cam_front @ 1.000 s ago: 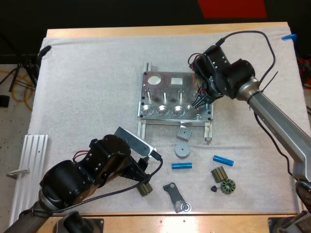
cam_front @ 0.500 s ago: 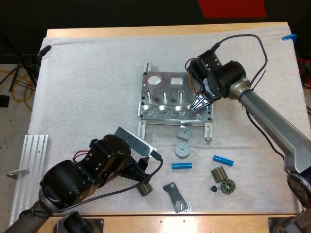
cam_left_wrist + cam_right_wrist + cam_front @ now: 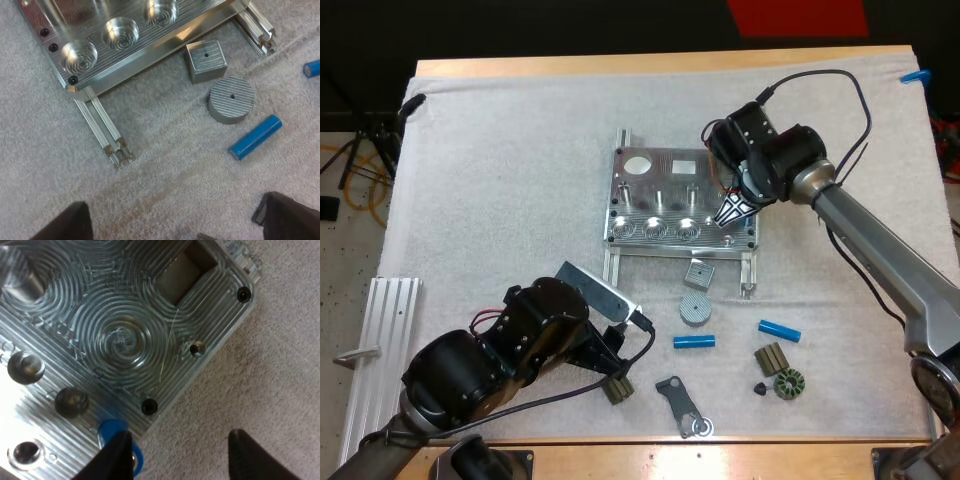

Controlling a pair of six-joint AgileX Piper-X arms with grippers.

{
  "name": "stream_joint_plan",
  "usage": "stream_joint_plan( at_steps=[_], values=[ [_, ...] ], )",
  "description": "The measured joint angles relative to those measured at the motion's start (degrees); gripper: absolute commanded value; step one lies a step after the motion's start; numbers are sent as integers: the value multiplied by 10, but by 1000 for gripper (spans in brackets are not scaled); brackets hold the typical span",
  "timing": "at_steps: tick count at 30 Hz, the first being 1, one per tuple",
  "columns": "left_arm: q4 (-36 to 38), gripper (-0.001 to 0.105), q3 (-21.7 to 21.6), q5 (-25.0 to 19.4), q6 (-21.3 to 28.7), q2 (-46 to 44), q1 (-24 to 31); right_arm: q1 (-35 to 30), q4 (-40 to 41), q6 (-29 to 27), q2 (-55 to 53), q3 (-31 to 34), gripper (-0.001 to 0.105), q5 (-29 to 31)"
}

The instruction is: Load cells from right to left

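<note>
Right gripper [image 3: 728,214] is reaching in from 3 o'clock, left gripper [image 3: 177,222] is hovering at 7 o'clock, both with fingers [image 3: 250,460] standing apart.

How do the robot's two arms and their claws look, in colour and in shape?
The left arm and the right arm have rounded, glossy black joint housings; the right arm's long link is a smooth silver-grey tube. The left claw has two plain black fingers, and the right claw has two black fingers with a white line pattern. No markings are readable.
</note>
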Motion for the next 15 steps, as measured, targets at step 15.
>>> stream_joint_plan(
  at_steps=[15],
  values=[
    [0, 69, 0, -2, 145, 0, 0, 0, 125, 42, -171, 1, 44, -90]
  ],
)
